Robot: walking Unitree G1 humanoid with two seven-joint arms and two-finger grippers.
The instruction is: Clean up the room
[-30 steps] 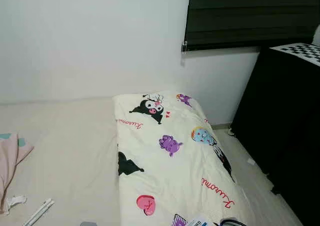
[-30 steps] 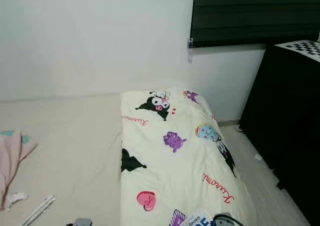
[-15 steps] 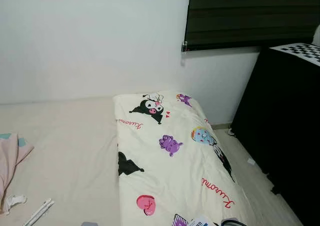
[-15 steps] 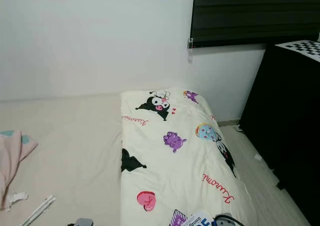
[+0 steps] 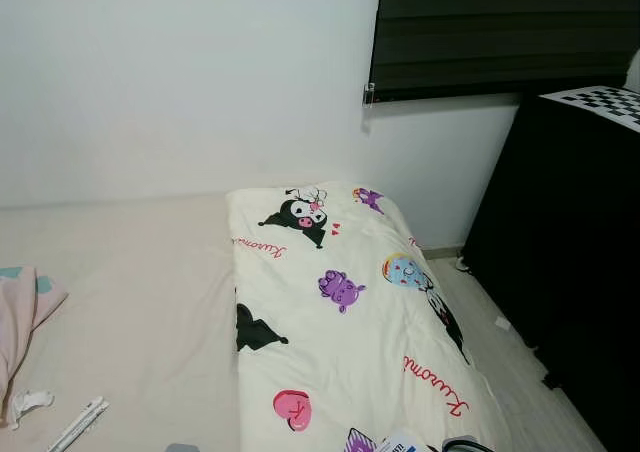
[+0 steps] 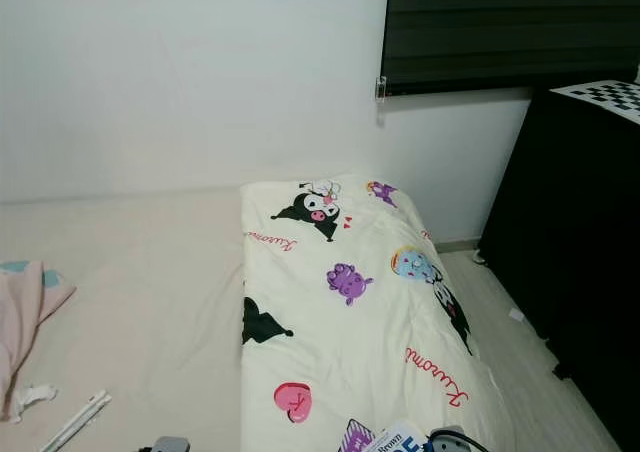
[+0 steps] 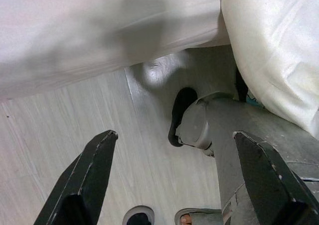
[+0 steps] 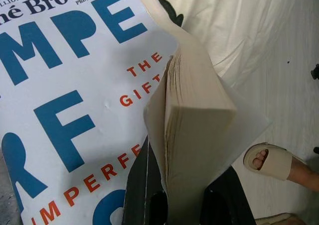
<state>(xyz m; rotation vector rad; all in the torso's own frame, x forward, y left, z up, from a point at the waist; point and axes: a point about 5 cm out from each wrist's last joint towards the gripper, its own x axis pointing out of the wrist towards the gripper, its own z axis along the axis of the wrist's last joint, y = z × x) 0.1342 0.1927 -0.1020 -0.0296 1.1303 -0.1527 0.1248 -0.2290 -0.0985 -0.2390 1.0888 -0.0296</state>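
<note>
Right end effector (image 8: 189,205) grips a book (image 8: 75,85); left end effector (image 7: 172,180) spread open; tissue (image 5: 28,402) at 8 o'clock awaits tidying

cream cartoon-print blanket (image 5: 345,312)

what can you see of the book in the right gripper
The book is a white softcover with large blue letters, smaller red words and part of an author's name in dark print. Its cream page block bends upward, the cover curling away from the pages. The right gripper is shut on that bent edge, its black fingers on either side of the pages. In the head view its corner shows at the near end of the cartoon-print blanket.
</note>
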